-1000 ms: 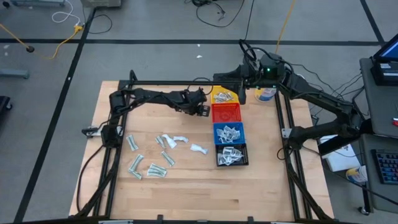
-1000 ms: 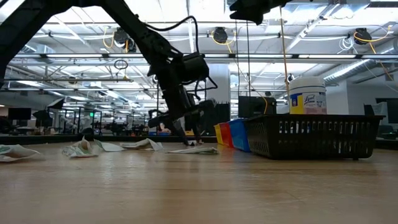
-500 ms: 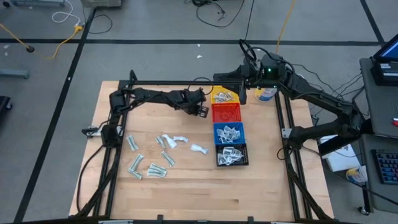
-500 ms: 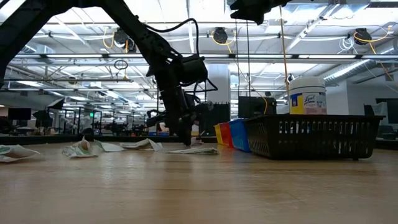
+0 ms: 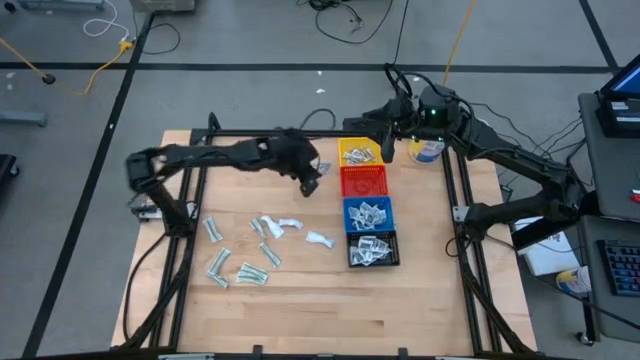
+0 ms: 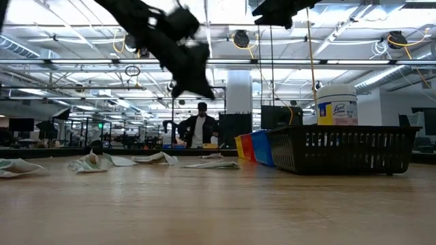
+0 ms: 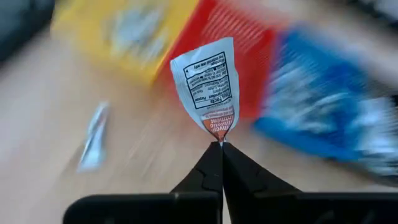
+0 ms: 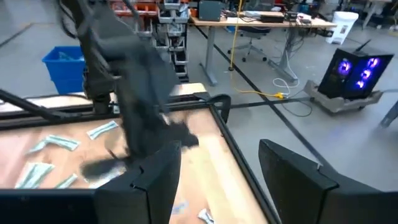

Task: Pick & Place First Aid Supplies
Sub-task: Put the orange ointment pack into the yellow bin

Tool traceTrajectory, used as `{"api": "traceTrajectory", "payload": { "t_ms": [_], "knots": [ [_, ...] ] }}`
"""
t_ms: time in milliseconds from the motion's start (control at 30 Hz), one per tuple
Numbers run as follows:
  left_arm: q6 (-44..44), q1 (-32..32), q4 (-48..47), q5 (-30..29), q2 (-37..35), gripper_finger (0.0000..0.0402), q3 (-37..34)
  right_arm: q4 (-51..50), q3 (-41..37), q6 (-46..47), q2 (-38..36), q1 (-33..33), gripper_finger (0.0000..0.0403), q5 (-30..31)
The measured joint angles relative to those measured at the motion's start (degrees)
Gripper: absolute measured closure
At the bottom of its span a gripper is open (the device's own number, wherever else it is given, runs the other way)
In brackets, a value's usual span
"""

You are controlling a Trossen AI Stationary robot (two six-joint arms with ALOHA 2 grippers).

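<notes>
One white sachet [image 7: 209,93] hangs pinched by its orange-printed end between the clenched fingertips of the left gripper [image 7: 221,144], its long axis running straight out from the tips; small black print shows, "Facts" legible. It is lifted above the table [image 5: 300,320], near the red bin [image 5: 363,181]. The right gripper [image 5: 385,145] waits released above the yellow bin [image 5: 360,153]. Loose packets [image 5: 240,252] lie scattered on the wood.

Even, bright overhead light falls on the table [image 5: 300,300], leaving only soft shadows. In the low view, ceiling lights [image 6: 242,39] glare against a dimmer hall and the left arm [image 6: 170,47] smears with motion. The left wrist view's background is streaked; the held packet [image 7: 210,87] stays sharp.
</notes>
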Motion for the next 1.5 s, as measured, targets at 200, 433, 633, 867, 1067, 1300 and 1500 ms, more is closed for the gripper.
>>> {"api": "traceTrajectory", "payload": {
  "t_ms": [200,433,633,867,1067,1300,1500],
  "knots": [
    [6.5,1.3,21.2,6.9,-13.1,0.0401,-14.2,0.9,0.0,5.9,1.8,0.9,0.0193,-0.4],
    [8.0,2.8,36.0,10.8,-21.2,0.0401,-23.0,11.6,0.0,9.6,7.0,6.3,0.0193,-5.1],
    [8.7,2.5,36.4,10.7,-21.7,0.0401,-20.2,19.2,0.0,13.1,12.8,10.1,0.0193,-4.5],
    [10.0,2.3,35.8,10.4,-21.7,0.0401,-18.4,22.7,-0.1,11.8,17.1,13.8,0.0193,3.0],
    [10.2,0.9,35.3,10.6,-21.7,0.0401,-18.3,22.9,0.0,11.8,17.8,14.3,0.0249,3.3],
    [10.1,0.0,35.9,10.3,-21.6,0.0401,-18.3,19.7,0.0,10.2,17.8,14.2,0.0391,6.2],
    [7.4,0.0,36.3,10.2,-21.6,0.0399,-18.3,19.4,0.0,8.7,17.8,13.8,0.0401,5.9]
  ]
}}
